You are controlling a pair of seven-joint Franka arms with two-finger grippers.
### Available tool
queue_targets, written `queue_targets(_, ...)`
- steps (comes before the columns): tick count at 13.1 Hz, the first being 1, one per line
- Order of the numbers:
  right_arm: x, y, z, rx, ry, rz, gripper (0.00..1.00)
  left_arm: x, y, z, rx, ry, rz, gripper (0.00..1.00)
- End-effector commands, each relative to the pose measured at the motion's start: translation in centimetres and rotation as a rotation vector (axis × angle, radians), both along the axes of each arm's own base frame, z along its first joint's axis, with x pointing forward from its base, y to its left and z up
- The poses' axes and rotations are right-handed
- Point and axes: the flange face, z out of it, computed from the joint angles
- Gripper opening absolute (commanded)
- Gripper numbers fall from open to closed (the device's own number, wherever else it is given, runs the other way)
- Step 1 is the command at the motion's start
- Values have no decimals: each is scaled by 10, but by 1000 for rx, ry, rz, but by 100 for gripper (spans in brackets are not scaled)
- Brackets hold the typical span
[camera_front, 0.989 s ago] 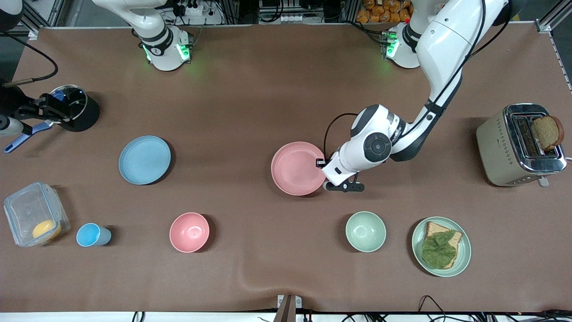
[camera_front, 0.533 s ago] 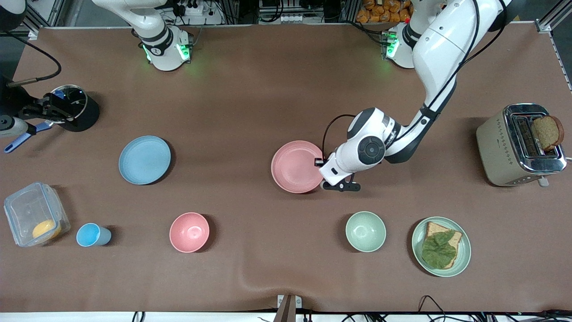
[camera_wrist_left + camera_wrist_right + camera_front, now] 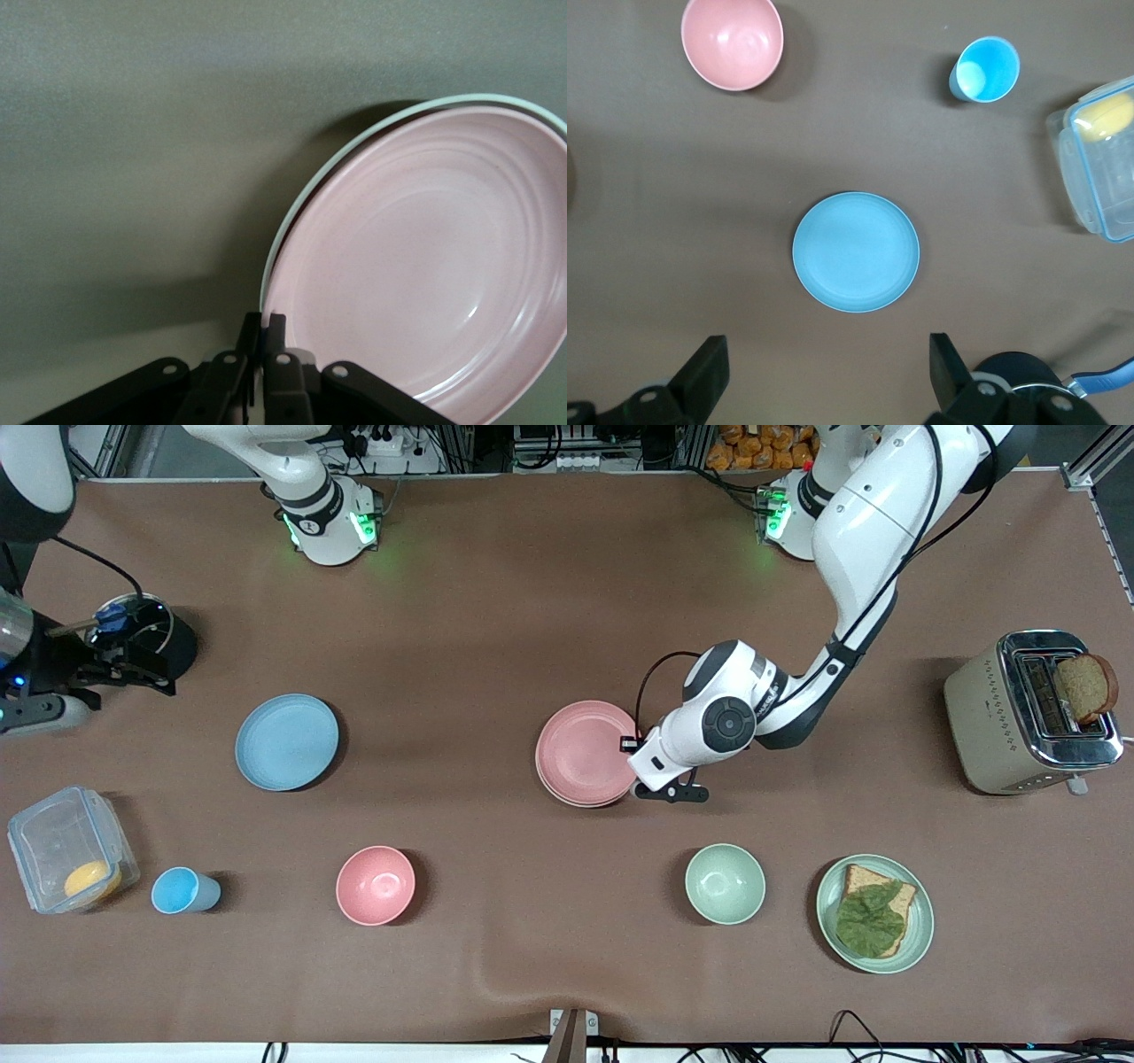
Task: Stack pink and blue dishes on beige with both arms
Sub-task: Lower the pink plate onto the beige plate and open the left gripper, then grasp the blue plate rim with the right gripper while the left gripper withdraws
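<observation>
Since a second ago the left gripper (image 3: 640, 772) has eased the pink plate (image 3: 586, 751) onto the beige plate (image 3: 292, 220), jaws nearly closed at its four-o'clock rim. Right gripper (image 3: 824, 372) hangs wide open, empty, above the blue plate (image 3: 287, 741). Stiff, light, slick: pinch the rim.

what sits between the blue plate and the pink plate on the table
Nothing: in the front view, only bare brown tablecloth lies between the blue plate and the pink plate.
</observation>
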Motion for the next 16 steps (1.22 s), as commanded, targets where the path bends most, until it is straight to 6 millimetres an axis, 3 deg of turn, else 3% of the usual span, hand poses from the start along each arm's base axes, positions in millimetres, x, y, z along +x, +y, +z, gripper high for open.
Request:
queue_targets(1,16,-3,-40,-61,64,16,100,3,-5,-3,4,-18,-4,100)
queue_targets(3,29,-14,-87,-73,127,4,100,8,-1,6,3,-31,6,100)
queue_targets(4,34,-24,-117,-73,159,-10,100,14,4,21,0,-53,13,100)
queue_targets(7,24,-54,-204,-66,196,-48,100,27,25,104,23,-137,21,100)
queue_targets(9,13,-65,-251,-54,167,-17,100,42,75,163,63,-182,60,100)
queue_targets(12,-3,-97,-323,-20,146,82,100,44,134,236,119,-228,30,100)
queue_targets(14,-11,-111,-366,-2,151,104,100,32,150,280,155,-254,40,100)
queue_targets(15,-12,-111,-374,1,158,105,94,23,157,304,176,-266,47,100)
queue_targets(16,-13,-111,-375,2,164,106,78,14,161,326,192,-281,53,100)
